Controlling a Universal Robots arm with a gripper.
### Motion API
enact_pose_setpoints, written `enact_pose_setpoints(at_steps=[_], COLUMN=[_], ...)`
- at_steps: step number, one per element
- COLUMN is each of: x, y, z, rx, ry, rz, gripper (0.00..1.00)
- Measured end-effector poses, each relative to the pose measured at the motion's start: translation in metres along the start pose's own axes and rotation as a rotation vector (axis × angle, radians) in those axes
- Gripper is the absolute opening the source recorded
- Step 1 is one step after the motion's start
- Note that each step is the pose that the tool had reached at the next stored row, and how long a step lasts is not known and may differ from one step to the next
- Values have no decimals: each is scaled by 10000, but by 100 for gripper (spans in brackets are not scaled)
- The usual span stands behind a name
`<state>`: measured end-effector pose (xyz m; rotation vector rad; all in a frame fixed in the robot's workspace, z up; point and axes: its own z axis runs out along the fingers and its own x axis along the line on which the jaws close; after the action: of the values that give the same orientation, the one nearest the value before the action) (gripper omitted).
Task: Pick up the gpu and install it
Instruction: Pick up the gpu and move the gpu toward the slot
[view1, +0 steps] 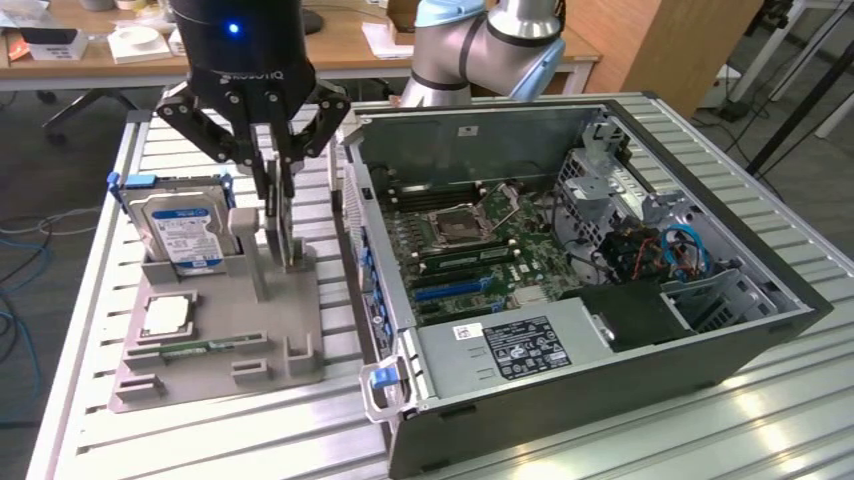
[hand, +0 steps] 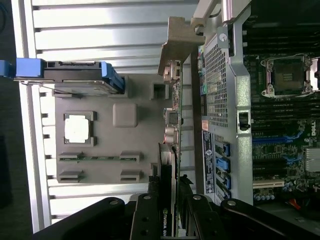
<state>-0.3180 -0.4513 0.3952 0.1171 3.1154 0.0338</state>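
The gpu (view1: 278, 215), a thin black card, hangs on edge above the grey holder (view1: 200, 375) at the exterior view's left. My gripper (view1: 272, 175) hangs straight above it, its fingers closed in on the card's upper edge from both sides. In the wrist view the gpu (hand: 171, 150) runs edge-on, with its silvery bracket end (hand: 177, 45) farthest from the gripper (hand: 169, 220). The black fingers (hand: 146, 215) press against either face of the card. The card's lower edge is clear of the holder's slot.
The holder carries a blue-labelled hard drive (view1: 184, 232), a silver processor chip (view1: 166, 315) and a green memory stick (view1: 214, 346). The open computer case (view1: 747, 340) lies right beside it, its motherboard (view1: 467, 230) and blue expansion slots (view1: 447, 290) exposed. The case wall (hand: 220, 75) runs close to the card.
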Motion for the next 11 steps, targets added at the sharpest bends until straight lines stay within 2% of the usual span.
enact_pose_setpoints(at_steps=[11], x=[-4], y=[4], z=[-150], rx=[-42], ry=[-1], rz=[-14], gripper=[27])
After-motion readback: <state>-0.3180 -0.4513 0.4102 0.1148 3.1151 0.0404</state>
